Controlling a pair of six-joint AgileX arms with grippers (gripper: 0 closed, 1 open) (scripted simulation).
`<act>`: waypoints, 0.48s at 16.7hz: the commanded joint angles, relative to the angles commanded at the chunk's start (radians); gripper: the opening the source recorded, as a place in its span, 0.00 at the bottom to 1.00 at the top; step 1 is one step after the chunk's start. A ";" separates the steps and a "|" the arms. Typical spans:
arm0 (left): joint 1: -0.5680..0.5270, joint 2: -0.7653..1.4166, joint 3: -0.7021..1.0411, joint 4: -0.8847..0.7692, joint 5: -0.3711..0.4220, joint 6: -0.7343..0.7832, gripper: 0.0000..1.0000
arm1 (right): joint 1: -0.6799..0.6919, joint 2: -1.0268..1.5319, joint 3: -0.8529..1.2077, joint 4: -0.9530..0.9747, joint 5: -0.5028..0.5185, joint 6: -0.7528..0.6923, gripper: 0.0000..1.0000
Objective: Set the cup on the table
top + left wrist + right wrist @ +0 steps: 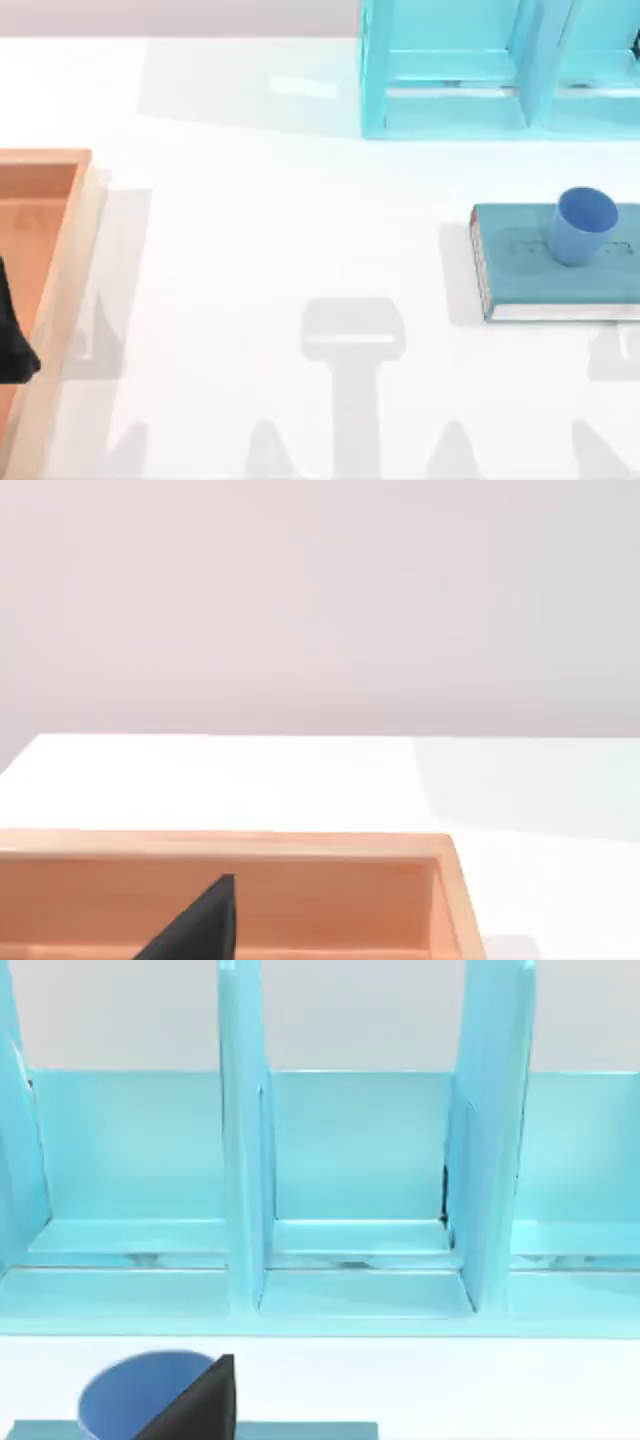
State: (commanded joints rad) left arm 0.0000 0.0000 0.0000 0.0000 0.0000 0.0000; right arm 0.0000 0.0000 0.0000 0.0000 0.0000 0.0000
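Cup (582, 226): upright, long axis vertical, mouth up, on teal book (530, 275), table (280, 250) right side. Grippers' finger state: cannot tell.

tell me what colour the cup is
Plain blue, no pattern. The cup stands on the teal book; the top view shows it best.

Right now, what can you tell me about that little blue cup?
The cup is a small plain blue tumbler, plastic by its look, slightly tapered and without a handle. It stands upright, mouth open upward, on the cover of a teal book lying flat at the table's right side, in front of a light blue shelf unit. Nothing but the book touches it. The right wrist view shows its rim too.
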 joint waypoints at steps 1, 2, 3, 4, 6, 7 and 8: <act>0.000 0.000 0.000 0.000 0.000 0.000 1.00 | 0.000 0.000 0.000 0.000 0.000 0.000 1.00; 0.000 0.000 0.000 0.000 0.000 0.000 1.00 | 0.000 0.000 0.000 0.000 0.000 0.000 1.00; 0.000 0.000 0.000 0.000 0.000 0.000 1.00 | 0.001 0.010 0.009 -0.009 0.000 0.001 1.00; 0.000 0.000 0.000 0.000 0.000 0.000 1.00 | 0.002 0.031 0.029 -0.028 0.001 0.003 1.00; 0.000 0.000 0.000 0.000 0.000 0.000 1.00 | 0.007 0.103 0.099 -0.092 0.001 0.010 1.00; 0.000 0.000 0.000 0.000 0.000 0.000 1.00 | 0.012 0.155 0.149 -0.136 0.001 0.015 1.00; 0.000 0.000 0.000 0.000 0.000 0.000 1.00 | 0.017 0.217 0.209 -0.186 0.001 0.020 1.00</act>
State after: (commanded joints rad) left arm 0.0000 0.0000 0.0000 0.0000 0.0000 0.0000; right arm 0.0167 0.2169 0.2093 -0.1864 0.0008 0.0205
